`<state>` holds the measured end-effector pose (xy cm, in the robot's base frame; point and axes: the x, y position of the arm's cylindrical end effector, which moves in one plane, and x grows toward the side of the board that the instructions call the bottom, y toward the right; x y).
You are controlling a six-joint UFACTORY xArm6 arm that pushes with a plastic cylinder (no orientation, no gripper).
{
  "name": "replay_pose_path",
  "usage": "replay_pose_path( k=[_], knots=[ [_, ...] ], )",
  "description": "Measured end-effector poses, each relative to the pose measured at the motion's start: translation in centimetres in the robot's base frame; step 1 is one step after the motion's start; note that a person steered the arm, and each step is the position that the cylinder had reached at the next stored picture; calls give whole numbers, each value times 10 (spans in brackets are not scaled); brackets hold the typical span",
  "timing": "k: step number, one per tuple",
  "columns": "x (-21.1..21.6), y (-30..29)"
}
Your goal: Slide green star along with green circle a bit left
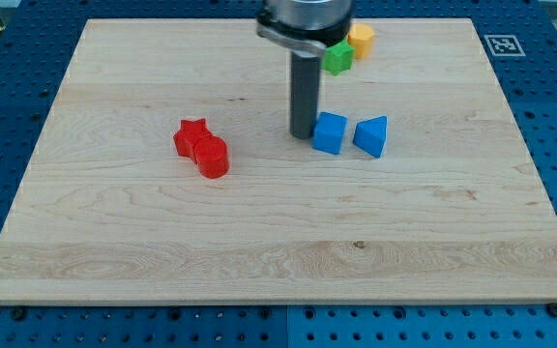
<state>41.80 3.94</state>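
My tip (303, 133) rests on the board just left of a blue cube (330, 132), touching or nearly touching it. One green block (338, 58) shows at the view's top, right of the rod and partly hidden by the arm; I cannot make out its shape. No second green block shows; the arm's body covers the board just left of the green one. The tip is well below the green block.
A yellow block (362, 39) sits touching the green one at its upper right. A blue triangle (371, 135) lies right of the blue cube. A red star (191, 137) and a red cylinder (213, 157) touch each other at the left. The wooden board (278, 251) lies on a blue perforated table.
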Motion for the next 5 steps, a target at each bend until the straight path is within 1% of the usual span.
replay_pose_path(
  k=[1,2,3,4,5],
  knots=[
    [0,17],
    [-3,17],
    [-53,17],
    [-95,39],
    [-116,76]
  ],
)
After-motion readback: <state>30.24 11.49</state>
